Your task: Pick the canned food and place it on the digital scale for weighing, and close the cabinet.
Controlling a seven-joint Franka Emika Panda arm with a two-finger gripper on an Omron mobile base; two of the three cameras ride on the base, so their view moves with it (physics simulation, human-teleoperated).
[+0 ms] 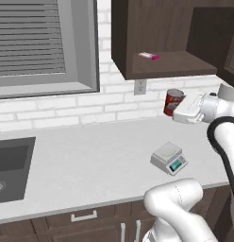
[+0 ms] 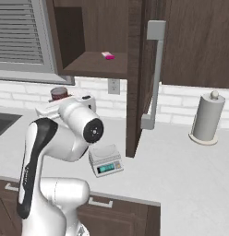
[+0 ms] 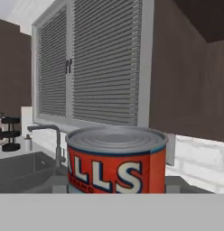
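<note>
1. Red and silver-topped, the canned food hangs in the air above the countertop, up and back from the digital scale and below the shelf edge of the cabinet.
2. We see the gripper pressed against the can's side in the left base view; the hand view has the can close up between where the fingers rise, so we read the jaws as partly closed around it, holding it clear of every surface.
3. The scale sits on the counter near its front edge, platform bare, teal display facing the front; the grey surface around it is open on the window side.
4. From the right base view the scale lies just beside the lower corner of the open cabinet door, which swings out edge-on over the counter, its long silver handle facing away from the scale.
5. On the cabinet shelf, above and behind the scale, lies a flat pink-and-white item near the shelf's rear wall.
6. Beyond the door from the scale stands a grey paper towel roll, well apart from it.
7. Far from the scale, past the open stretch of counter, the sink cuts into the surface beneath the window.
</note>
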